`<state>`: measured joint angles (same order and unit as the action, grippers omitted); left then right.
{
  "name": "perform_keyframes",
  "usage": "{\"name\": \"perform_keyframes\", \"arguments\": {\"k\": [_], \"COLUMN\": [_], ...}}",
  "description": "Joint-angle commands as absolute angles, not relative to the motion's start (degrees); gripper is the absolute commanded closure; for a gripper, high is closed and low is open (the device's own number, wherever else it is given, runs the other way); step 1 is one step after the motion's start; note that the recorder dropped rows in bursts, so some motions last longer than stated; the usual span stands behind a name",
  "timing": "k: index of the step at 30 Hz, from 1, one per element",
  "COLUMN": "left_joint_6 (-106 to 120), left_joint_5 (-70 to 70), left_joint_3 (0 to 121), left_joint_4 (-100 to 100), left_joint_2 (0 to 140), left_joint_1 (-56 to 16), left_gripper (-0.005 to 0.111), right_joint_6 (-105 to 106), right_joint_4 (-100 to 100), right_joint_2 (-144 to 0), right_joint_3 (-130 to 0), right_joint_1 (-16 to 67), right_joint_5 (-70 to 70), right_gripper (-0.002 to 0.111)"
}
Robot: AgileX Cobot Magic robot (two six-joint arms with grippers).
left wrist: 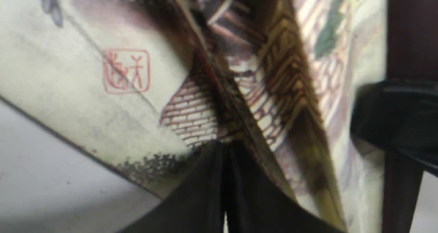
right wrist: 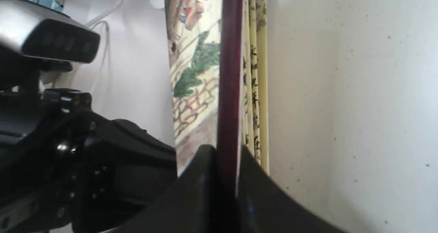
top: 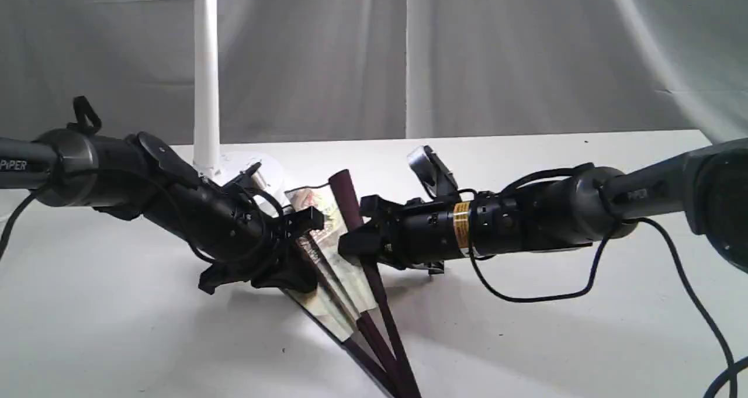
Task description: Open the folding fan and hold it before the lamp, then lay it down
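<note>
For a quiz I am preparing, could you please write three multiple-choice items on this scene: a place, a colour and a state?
1. In the exterior view, where does the white desk lamp with the slim upright post stand?
A) behind the left arm
B) right of the right arm
C) in front of both arms

2. What colour is the wooden guard stick that the right gripper clamps?
A) white
B) green
C) dark maroon

3. How is the pleated cream paper folding fan now?
A) fully closed
B) partly spread
C) lying flat, untouched

Key: 1 A, its post rises behind that arm; 2 C, the right wrist view shows it; 3 B, painted pleats show between the sticks.
</note>
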<state>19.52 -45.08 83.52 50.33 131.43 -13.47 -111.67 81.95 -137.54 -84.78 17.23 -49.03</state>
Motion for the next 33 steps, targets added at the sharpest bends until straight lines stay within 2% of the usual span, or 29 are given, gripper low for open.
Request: {"name": "perform_keyframes", "arguments": {"k": [1,8,18,24,33], "left_joint_6": [19.8,23.2,29.0,31.7,38.9], "left_joint_5": [-45.4,-45.0,-45.5,-50.6,-57.0], "left_joint_3": [81.7,81.7,81.7,81.7,81.7], "left_joint_4": [41.4,41.6,41.6,41.9,44.7], "left_joint_2": [134.1,134.1,130.6,127.0,122.0], "left_joint_1": [-13.5,-13.5,-13.5,-13.5,-13.5], "left_gripper": [0.107,0.107,0.107,0.106,0.093], "right_joint_6": [-110.8,-108.6,-108.3,-108.3,-106.3], "right_joint_4": [83.9,84.3,83.4,79.7,74.8], "right_joint_2": [-138.2,-138.2,-138.2,-138.2,-138.2], "right_joint_3": [-84.1,-84.1,-84.1,-84.1,-84.1], "right_joint_1": [15.3,13.3,13.2,13.2,13.2], "right_joint_5": [-54.7,-60.4,-60.8,-61.6,-64.6], "right_gripper": [0.108,0.108,0.108,0.108,0.108]}}
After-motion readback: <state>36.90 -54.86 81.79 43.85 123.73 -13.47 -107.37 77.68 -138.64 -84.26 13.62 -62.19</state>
